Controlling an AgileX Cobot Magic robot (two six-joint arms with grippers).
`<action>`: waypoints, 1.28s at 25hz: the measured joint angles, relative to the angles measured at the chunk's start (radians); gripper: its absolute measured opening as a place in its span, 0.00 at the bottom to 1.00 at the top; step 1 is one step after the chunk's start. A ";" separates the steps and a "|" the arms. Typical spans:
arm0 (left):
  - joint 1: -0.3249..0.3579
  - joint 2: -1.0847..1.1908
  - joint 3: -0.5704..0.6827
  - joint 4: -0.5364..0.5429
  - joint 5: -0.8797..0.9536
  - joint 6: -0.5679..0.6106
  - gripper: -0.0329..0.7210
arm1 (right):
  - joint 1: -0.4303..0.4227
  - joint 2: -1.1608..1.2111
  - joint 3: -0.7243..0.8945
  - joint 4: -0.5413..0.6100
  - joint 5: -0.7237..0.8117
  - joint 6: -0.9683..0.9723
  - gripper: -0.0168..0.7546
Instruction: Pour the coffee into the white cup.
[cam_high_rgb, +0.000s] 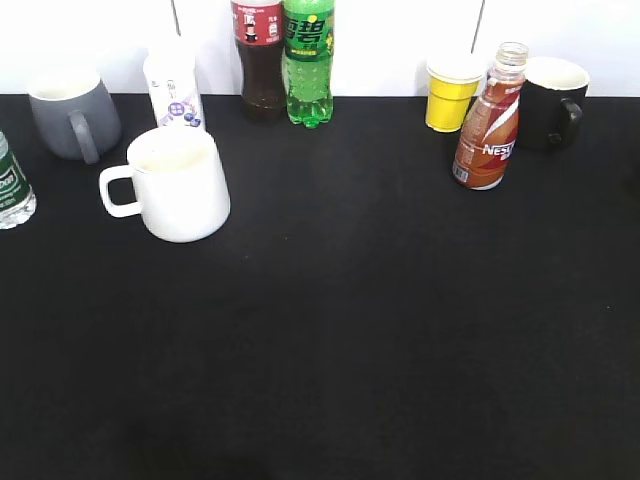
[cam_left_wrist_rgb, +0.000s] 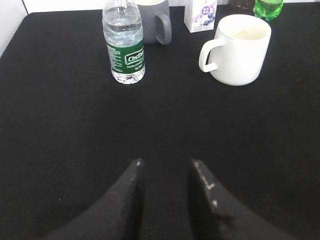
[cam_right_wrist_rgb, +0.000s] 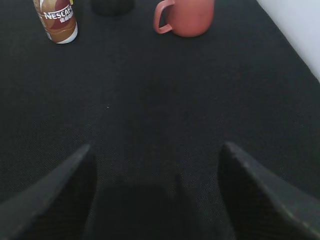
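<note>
Hovering well above the black tabletop (cam_high_rgb: 330, 330), my right tool (cam_right_wrist_rgb: 155, 165) gapes wide and empty, nearer the upright Nescafé coffee bottle (cam_right_wrist_rgb: 56, 20) ahead-left, while my left tool (cam_left_wrist_rgb: 166, 172), narrowly parted, faces the white cup (cam_left_wrist_rgb: 240, 47) ahead-right.

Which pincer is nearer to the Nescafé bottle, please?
Right. The right pincer sees the Nescafé bottle ahead to its left; the left pincer faces the white cup, with the bottle out of its view.
</note>
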 joint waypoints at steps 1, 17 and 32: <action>0.000 0.000 0.000 0.000 0.000 0.000 0.35 | 0.000 0.000 0.000 0.000 0.000 0.000 0.77; 0.000 0.188 -0.051 0.000 -0.195 0.000 0.72 | 0.000 0.000 0.000 0.000 0.000 0.000 0.77; -0.359 1.345 0.214 -0.132 -1.773 0.034 0.73 | 0.000 0.000 0.000 0.001 0.000 0.000 0.77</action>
